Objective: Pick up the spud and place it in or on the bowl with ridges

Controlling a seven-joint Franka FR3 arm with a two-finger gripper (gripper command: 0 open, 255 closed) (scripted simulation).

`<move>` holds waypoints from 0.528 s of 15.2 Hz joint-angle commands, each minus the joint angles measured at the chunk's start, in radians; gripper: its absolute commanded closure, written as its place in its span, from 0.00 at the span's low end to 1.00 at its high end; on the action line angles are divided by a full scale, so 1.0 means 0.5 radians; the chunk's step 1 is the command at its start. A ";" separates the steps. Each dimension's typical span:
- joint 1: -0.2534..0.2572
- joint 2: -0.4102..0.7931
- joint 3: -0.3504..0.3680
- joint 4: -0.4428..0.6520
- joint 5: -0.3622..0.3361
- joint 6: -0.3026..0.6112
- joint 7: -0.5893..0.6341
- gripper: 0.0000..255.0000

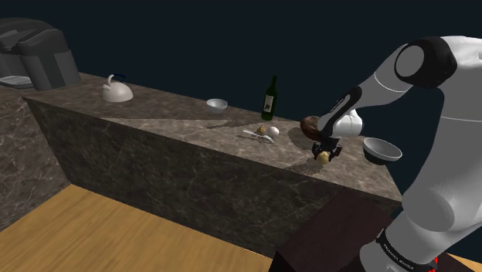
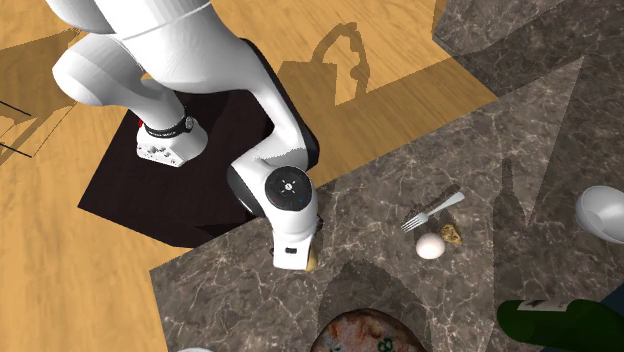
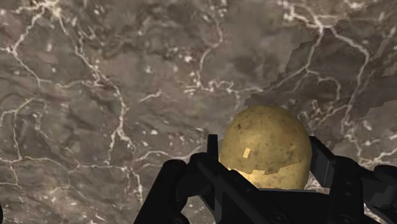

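Note:
A yellow-brown potato (image 3: pixel 267 147) sits between the two black fingers of my gripper (image 3: pixel 270 164), which is shut on it. In the shoulder view the gripper (image 1: pixel 324 151) points down at the dark marble counter (image 1: pixel 193 131) near its front edge, with the potato (image 1: pixel 323 158) at its tip, low over the surface. From above, the white hand covers most of the potato (image 2: pixel 313 262). A grey bowl (image 1: pixel 382 150) stands close beside the gripper on the shoulder view's right. A brown patterned bowl (image 1: pixel 310 124) lies just behind it. I cannot tell which bowl has ridges.
Farther along the counter lie a white egg (image 1: pixel 274 132), a fork (image 1: pixel 255 134) and a small brown lump (image 1: pixel 263 130). A dark green bottle (image 1: pixel 269 98), a small pale bowl (image 1: pixel 217 104) and a white kettle (image 1: pixel 117 91) stand behind. Wooden floor (image 1: pixel 116 239) lies below the counter edge.

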 commanded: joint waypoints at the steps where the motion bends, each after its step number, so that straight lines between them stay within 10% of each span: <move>1: 0.011 -0.040 -0.015 -0.003 -0.020 -0.036 0.013 1.00; 8: 0.052 -0.224 -0.072 -0.013 -0.114 -0.205 0.076 1.00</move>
